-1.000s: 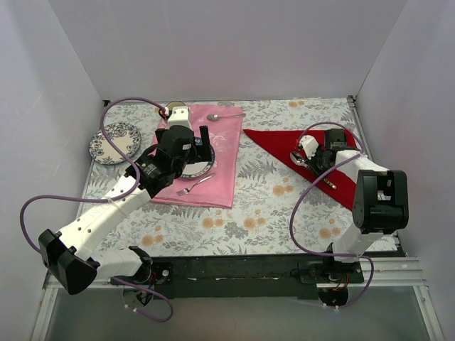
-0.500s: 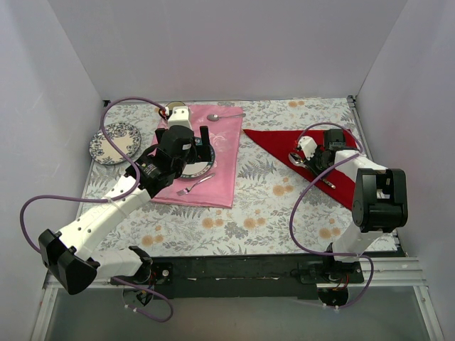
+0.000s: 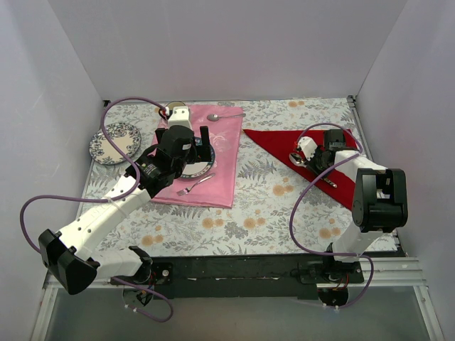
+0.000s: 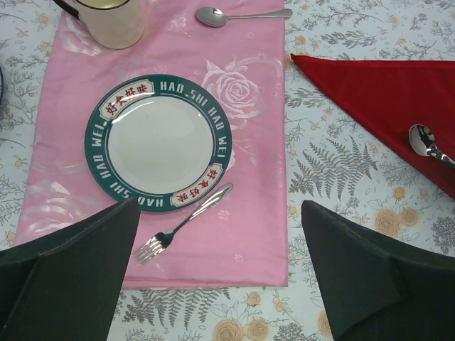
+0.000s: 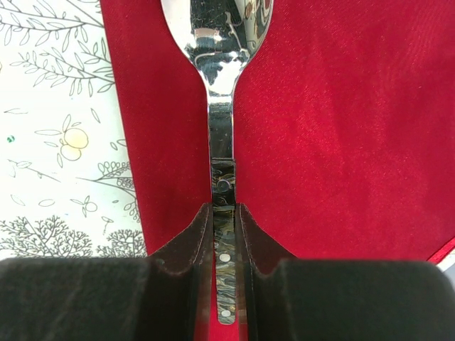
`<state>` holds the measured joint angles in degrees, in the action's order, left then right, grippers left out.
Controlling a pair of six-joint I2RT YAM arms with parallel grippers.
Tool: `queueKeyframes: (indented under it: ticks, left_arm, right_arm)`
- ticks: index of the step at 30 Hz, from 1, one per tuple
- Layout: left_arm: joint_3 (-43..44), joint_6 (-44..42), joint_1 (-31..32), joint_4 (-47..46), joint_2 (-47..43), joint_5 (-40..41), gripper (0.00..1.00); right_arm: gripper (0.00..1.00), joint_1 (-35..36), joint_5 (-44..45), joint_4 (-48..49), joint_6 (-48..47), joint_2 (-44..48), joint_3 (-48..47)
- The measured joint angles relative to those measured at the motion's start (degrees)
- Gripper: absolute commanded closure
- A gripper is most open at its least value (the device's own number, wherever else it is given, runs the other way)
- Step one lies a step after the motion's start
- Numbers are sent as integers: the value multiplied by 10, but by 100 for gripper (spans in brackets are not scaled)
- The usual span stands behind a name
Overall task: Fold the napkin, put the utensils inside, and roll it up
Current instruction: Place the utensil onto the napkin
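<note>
Napkin: deep red thin cloth (image 3: 284, 145), folded into a triangle and lying flat on the right side of the floral table cover (image 3: 263, 206), apart from the pale pink cloth (image 3: 220, 177).
Utensil: silver spoon with a dark patterned handle (image 5: 221, 92), lying on the red cloth close to its left edge, bowl pointing away from the right wrist camera.
Right gripper (image 5: 225, 213): low over the red cloth, fingers drawn nearly together and pinching the patterned handle from both sides.
Left gripper (image 4: 220, 213): hovering above the pink cloth, fingers spread wide, holding nothing.
On the pink cloth: round white plate with a dark green lettered rim (image 4: 96, 142); plain silver fork (image 4: 181, 226) just beside the plate's near rim, tines toward the near left; plain all-silver spoon (image 4: 238, 15) at the far edge; cream mug (image 4: 114, 25) at the far left corner.
Left of the pink cloth: blue-patterned plate (image 3: 114, 141) on the table cover.
</note>
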<state>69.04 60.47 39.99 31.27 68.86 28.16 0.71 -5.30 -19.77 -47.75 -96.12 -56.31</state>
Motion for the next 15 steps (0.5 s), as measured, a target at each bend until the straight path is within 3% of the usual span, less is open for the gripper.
queueKeyframes:
  ticks: [8,11,15]
  left_arm:
    - [0,0,0,0,0,0,2]
    - [0,0,0,0,0,0,2]
    - [-1,0,0,0,-1,0,2]
  right_arm:
    - [99,0,0,9,-1,0,10]
    - [93,0,1,17,-1,0,14]
    - [79,0,4,21,-1,0,15]
